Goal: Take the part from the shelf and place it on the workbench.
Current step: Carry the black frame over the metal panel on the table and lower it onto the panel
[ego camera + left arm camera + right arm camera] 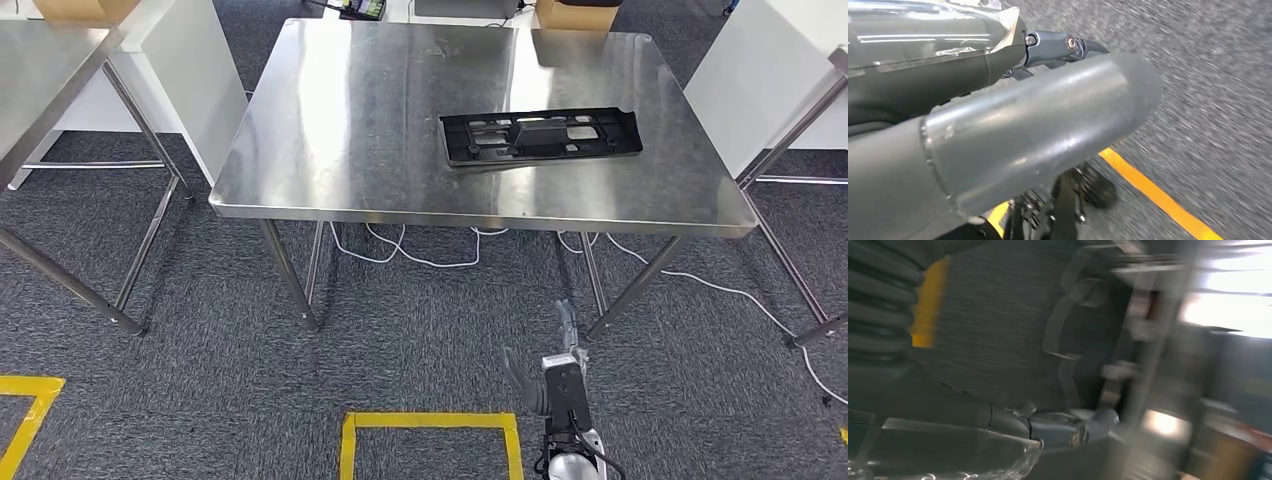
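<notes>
I see the black plastic part (541, 136) lying flat on the steel workbench (360, 130), toward its right half, long side running roughly 9-to-3 o'clock and slightly tilted. Nothing touches it; both of my hands are well away from it.

From the part, my right hand (548, 365) is down at about 6 o'clock, low over the grey carpet (420, 330) in front of the workbench. In the head view its fingers (567, 320) point up toward the table, spread apart with the thumb splayed off to the side, and they hold nothing. The right wrist view is badly motion-blurred, so I can't read finger detail there.

In the left wrist view I get my left hand (1038, 125) very close: the thick grey thumb crosses the picture with a darker finger (1063, 47) behind it. I cannot tell how far those fingers are apart, and I see nothing gripped in them.

A yellow floor marking (430, 425) lies just at 9 o'clock of my right hand, white cables (420, 255) trail under the workbench, and a second steel table (50, 70) stands at 9 o'clock of the workbench. A cardboard box (578, 14) sits at 12 o'clock beyond the far edge.
</notes>
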